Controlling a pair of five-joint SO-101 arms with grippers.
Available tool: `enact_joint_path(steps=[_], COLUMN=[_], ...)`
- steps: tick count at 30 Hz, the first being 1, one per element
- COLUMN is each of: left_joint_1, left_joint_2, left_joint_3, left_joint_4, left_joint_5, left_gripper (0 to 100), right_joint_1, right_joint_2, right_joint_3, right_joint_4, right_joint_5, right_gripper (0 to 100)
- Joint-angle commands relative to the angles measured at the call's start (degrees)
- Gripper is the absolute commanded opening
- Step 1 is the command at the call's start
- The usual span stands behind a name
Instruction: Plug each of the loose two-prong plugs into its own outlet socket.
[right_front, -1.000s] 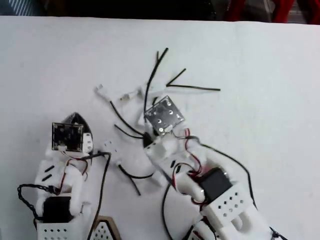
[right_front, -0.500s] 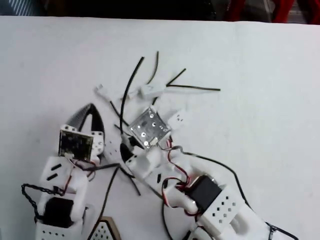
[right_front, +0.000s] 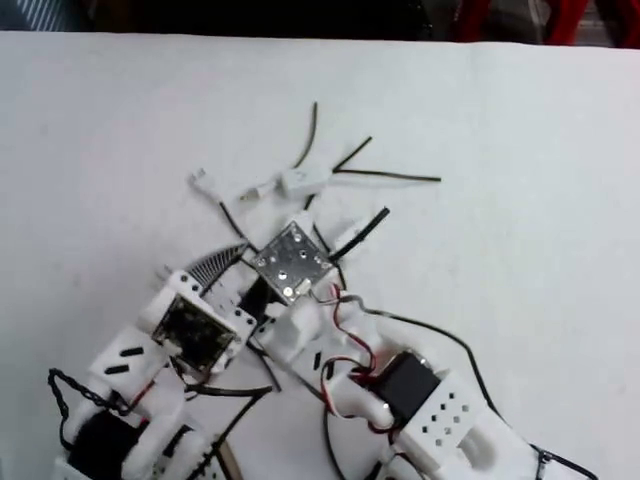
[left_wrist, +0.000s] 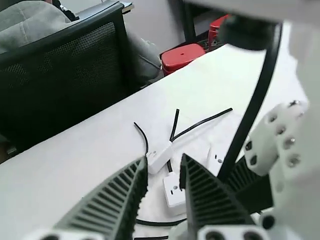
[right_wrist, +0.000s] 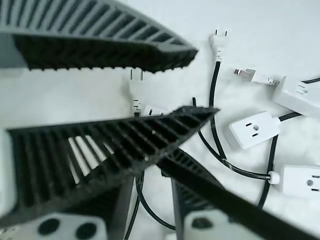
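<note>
The white table (right_front: 520, 120) has a smooth, matt surface. The white rectangular outlet socket (right_wrist: 252, 129) is smooth moulded plastic. The left dark grey pincer (left_wrist: 163, 162) is matt plastic with ribbed inner faces. The black chair back (left_wrist: 75, 60) is open-weave mesh.
</note>
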Motion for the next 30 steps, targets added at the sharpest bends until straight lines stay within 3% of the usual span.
enact_joint_path(steps=[1,5,9,16,19,23,30], left_joint_1=[-3.56,-12.53,-17.01,-17.98,-17.89,-17.89,-17.89], left_joint_2=[0.48,0.75,8.04,33.36,42.95,54.2,68.26], left_joint_3=[-5.01,-6.15,-6.68,-18.46,-23.82,-27.52,-28.4], left_joint_4=[0.53,1.85,3.78,11.78,16.18,20.92,21.1], left_joint_5=[2.64,4.92,4.75,5.54,11.52,18.9,21.63], left_gripper=[12,12,12,13,15,26,27], right_joint_1=[2.15,8.31,13.32,20.0,22.2,23.08,23.08], right_joint_2=[0.04,0.22,0.57,0.57,0.57,0.57,0.57], right_joint_3=[-0.88,-0.88,0.35,5.1,5.36,5.36,5.45], right_joint_4=[0.48,0.75,-0.04,-7.34,-8.31,-8.57,-8.57], right_joint_5=[-0.09,-0.62,-0.62,-0.7,-0.7,-0.7,-0.7], right_gripper=[1.7,1.7,1.7,1.7,1.7,1.7,1.7])
